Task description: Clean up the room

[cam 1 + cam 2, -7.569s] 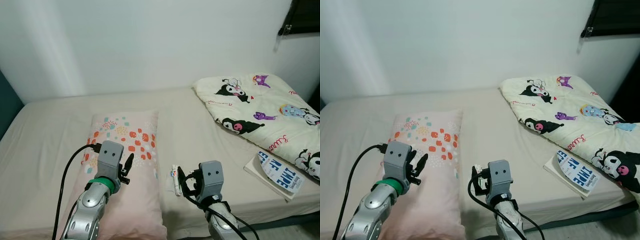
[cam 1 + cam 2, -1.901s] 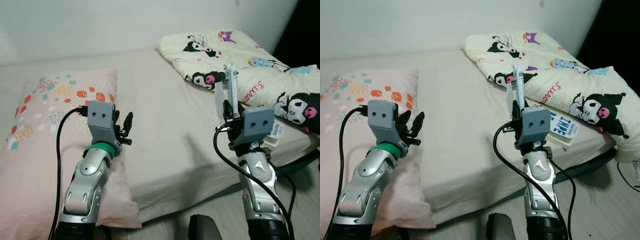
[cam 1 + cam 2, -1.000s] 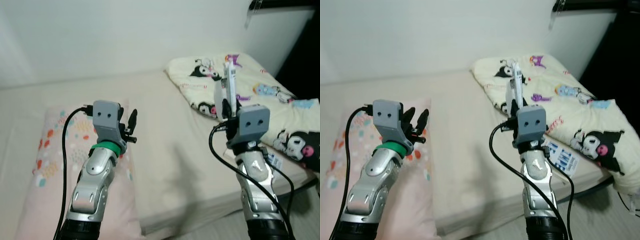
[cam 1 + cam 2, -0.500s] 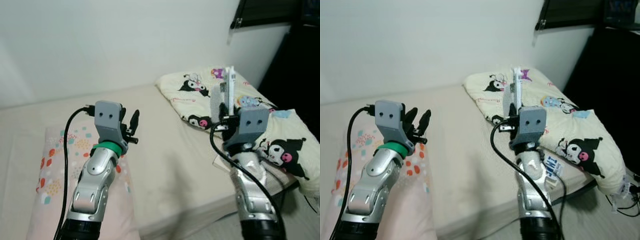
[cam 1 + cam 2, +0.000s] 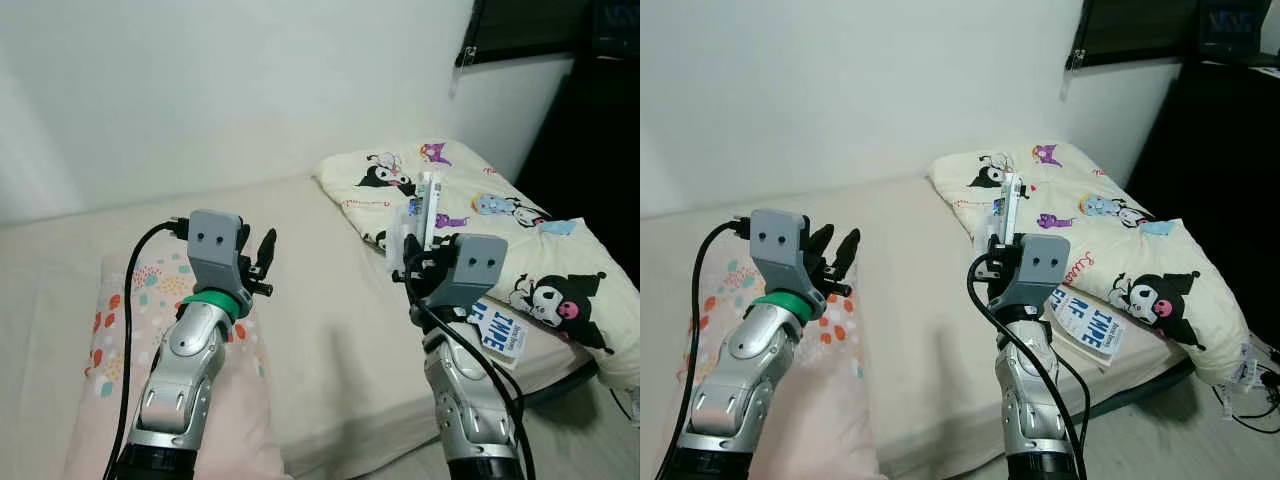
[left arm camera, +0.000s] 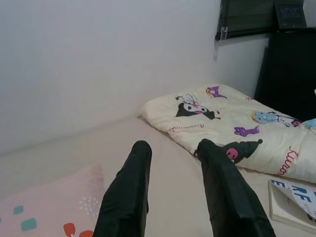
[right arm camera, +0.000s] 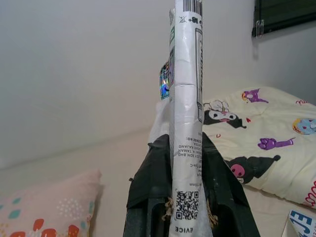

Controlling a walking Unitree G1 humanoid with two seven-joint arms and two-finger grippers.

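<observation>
R gripper (image 5: 425, 262) clamps a flattened white wrapper (image 7: 185, 118) w/ barcode & QR print, held upright above the bed (image 5: 330, 300). L gripper (image 5: 262, 262) hovers over the pink pillow (image 5: 120, 330), fingers apart. Cartoon blanket (image 5: 480, 215) beyond.

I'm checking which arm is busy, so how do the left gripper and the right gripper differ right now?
The left gripper is open with nothing between its fingers; the right gripper is shut on a white packet, which stands upright. The left gripper hangs over the pink pillow; the right gripper is nearer the cartoon blanket. Both are raised above the bed.
</observation>
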